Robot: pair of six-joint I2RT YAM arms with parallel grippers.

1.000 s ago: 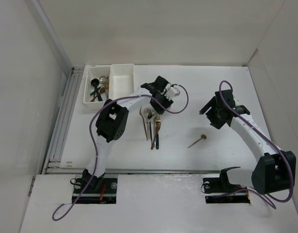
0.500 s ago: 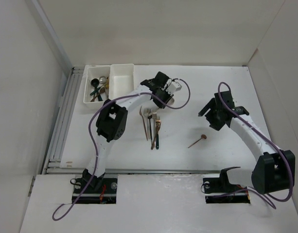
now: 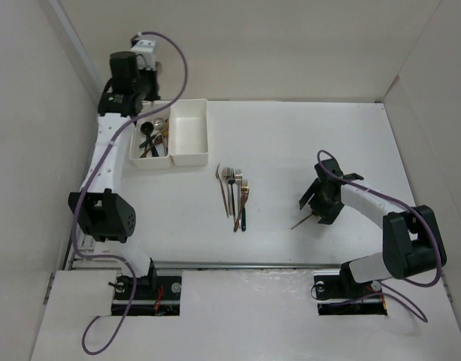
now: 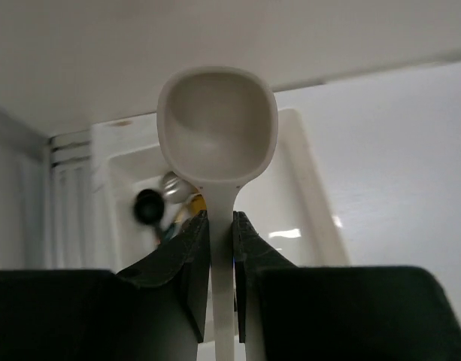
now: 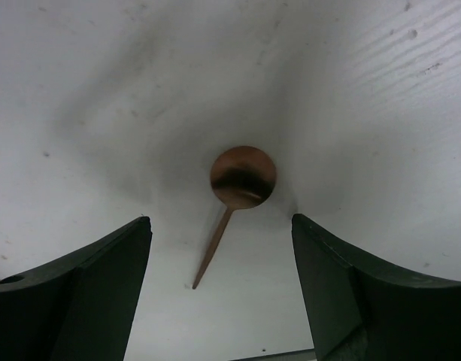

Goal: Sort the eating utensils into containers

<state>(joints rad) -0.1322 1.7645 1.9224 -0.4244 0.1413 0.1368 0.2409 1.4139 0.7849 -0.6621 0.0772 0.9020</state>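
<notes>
Sorting is partly complete. In the top view the two joined white bins sit at the 10 o'clock corner of the counter (image 3: 343, 135). The left bin (image 3: 134, 147) holds a small pile of spoons (image 3: 153, 135) with silver, black and gold bowls; the right bin (image 3: 189, 139) appears bare. The left hand (image 4: 220, 226) is raised high at the 12 o'clock side of the left bin, its fingers pressed together on the handle of a white spoon (image 4: 217, 128), bowl up. The left wrist view shows the filled bin below it, so this spoon is judged ready for release there. Not yet sorted: a cluster of forks (image 3: 234, 192), silver, copper and black-handled, lying side by side near the counter centre, and one copper spoon (image 5: 242, 177) lying flat at about 4 o'clock from the forks. The right hand (image 5: 219, 222) hangs low over that spoon with fingers spread, one on each side of the handle, not gripping it. Judged remaining work: deposit the white spoon, pick and deposit the copper spoon, then move the forks, presumably to the right bin.
</notes>
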